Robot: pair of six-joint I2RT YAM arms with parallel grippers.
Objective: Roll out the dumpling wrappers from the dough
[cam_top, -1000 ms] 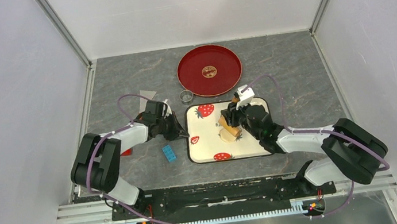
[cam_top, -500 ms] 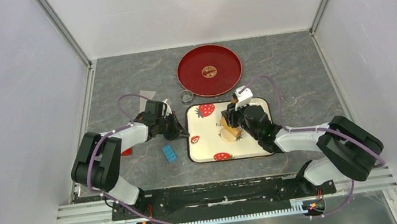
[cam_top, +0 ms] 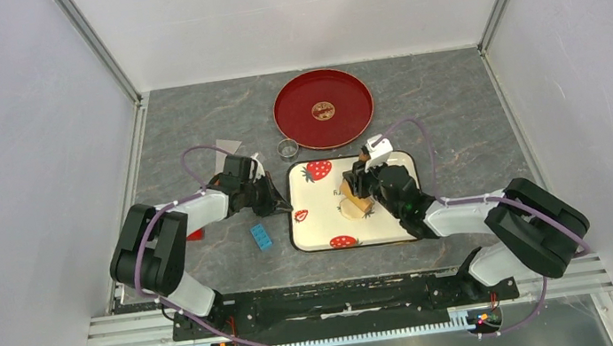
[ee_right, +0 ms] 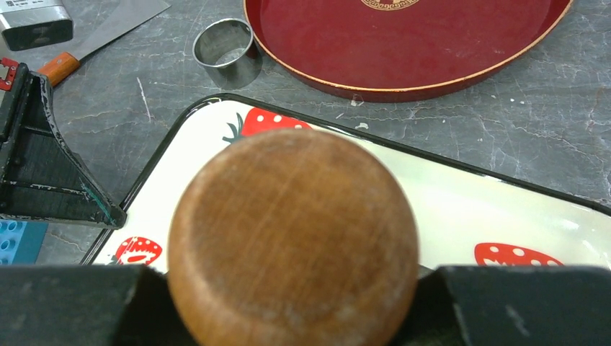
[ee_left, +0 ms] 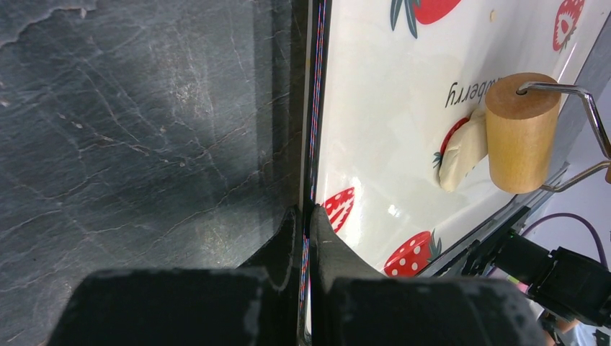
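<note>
Tabletop (cam_top: pixel 454 100): spread grey and veined under everything, closed in by pale walls. Red round tray (cam_top: pixel 295 112): sat at the far middle, with a gold emblem at its centre. Strawberry-print tray (cam_top: pixel 316 203): lay nearer, white with a dark rim, close to the red one but apart from it. Left gripper (cam_top: pixel 278 202): lay stretched in from the left, clamped on the strawberry-print tray's left rim, fingers (ee_left: pixel 284 245) pinched either side of the edge in the wrist view. Right gripper (cam_top: pixel 367 185): hung over the same tray from the right, clenched on the rolling pin (ee_left: pixel 520 133) by its round wooden handle, seen end-on in the right wrist view. Roller of that pin: hung in a thin wire frame, angled across the tray's middle. Dumpling wrapper (ee_left: pixel 462 148): lay on the strawberry-print tray near its centre, a pale cream round of dough, touching the roller and partly tucked beneath it. Metal ring (ee_right: pixel 227 49): stood on the tabletop just beside the red tray's rim, near the printed tray's far left corner. Blue block (cam_top: pixel 260 235): lay on the tabletop left of the printed tray, near the left arm. Knife (ee_right: pixel 108 32): rested beyond the left gripper, with a grey blade and an orange handle.
</note>
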